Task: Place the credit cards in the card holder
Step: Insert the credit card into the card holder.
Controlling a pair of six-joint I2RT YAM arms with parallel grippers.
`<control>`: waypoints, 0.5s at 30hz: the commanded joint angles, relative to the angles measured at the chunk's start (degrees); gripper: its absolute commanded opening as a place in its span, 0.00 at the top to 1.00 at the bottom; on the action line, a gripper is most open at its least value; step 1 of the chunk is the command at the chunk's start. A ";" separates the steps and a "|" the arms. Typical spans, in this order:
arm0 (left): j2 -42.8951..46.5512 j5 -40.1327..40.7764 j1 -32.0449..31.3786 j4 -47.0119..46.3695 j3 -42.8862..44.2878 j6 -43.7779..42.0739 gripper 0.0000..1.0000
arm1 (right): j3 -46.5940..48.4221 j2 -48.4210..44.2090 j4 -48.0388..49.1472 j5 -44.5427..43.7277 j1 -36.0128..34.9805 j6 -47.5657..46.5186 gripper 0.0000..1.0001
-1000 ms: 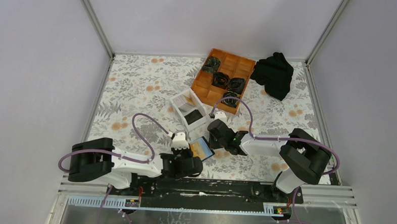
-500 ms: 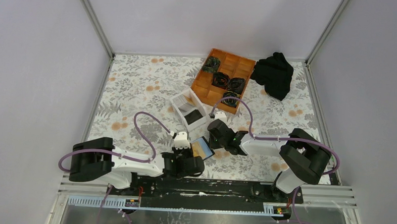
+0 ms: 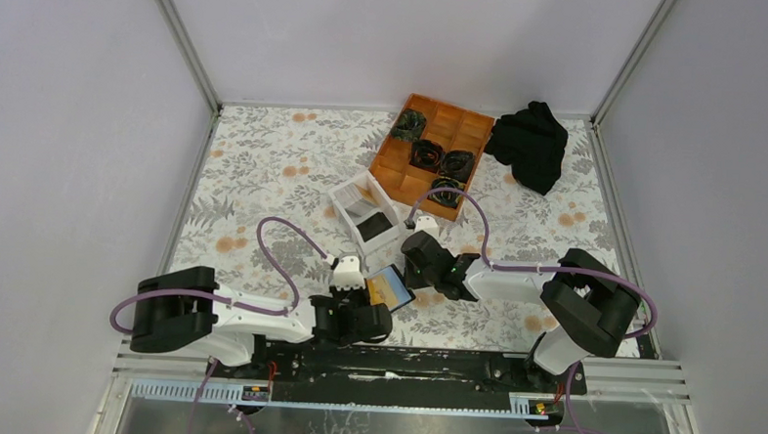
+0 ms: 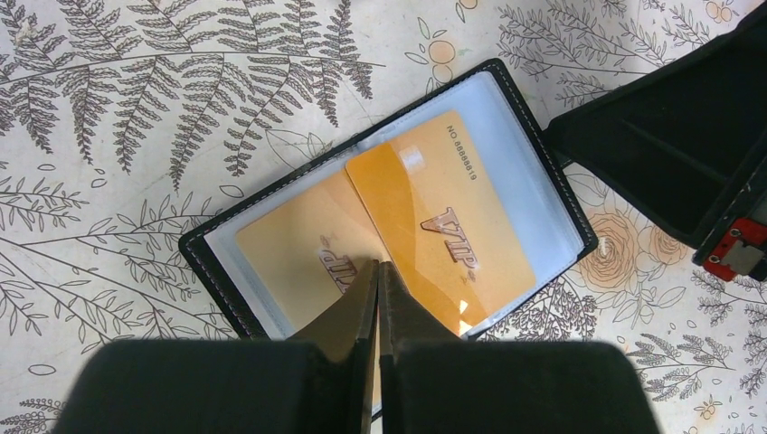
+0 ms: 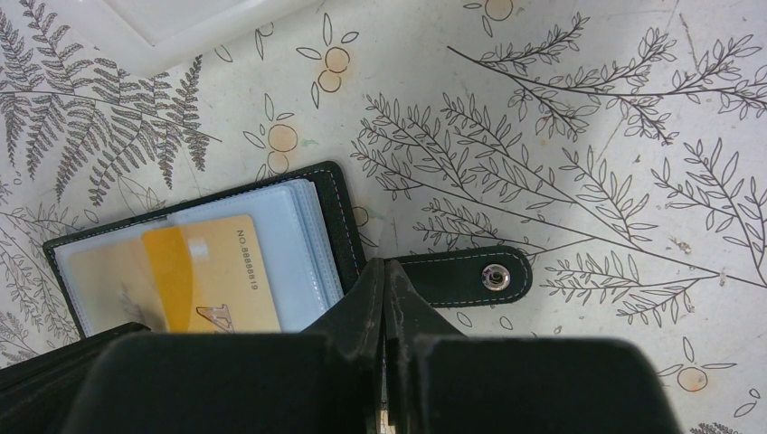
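A fern-and-blossom patterned table (image 3: 265,173) fills the floor of a grey-walled enclosure. The card holder (image 4: 525,154) lies open and flat between the two grippers, directly under the left gripper (image 4: 377,271). That gripper's fingers are pressed together, with their tips at the edge of the top card (image 4: 443,226) where it overlaps the second card (image 4: 289,253). Both cards are orange-tan, and whether the edge is actually pinched cannot be told. The right gripper (image 5: 384,271) is fully closed too, holding nothing. Its tips are down at the holder's edge, with the strap tab (image 5: 470,276) running off to their right. Beyond both grippers stand a white box (image 3: 366,214) and an orange tray (image 3: 394,164) – a black cloth (image 3: 530,143) lies farther still.
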State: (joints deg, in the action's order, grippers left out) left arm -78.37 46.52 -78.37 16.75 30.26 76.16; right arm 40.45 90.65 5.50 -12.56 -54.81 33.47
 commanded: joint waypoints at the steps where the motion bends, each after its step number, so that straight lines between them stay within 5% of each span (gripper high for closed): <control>1: 0.39 1.04 -0.12 1.41 -0.59 0.25 0.98 | 1.18 1.27 -1.41 -0.52 -0.48 -0.16 1.00; 15: -3.73 -0.38 -0.12 -0.35 1.11 -0.93 0.98 | 0.43 0.62 -1.15 -0.62 -0.48 -0.16 1.00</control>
State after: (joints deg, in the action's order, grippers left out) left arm -80.49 46.33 -78.37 16.38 30.46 76.12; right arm 40.53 90.74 5.45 -12.56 -54.81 33.47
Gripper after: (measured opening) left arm 0.028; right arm 0.011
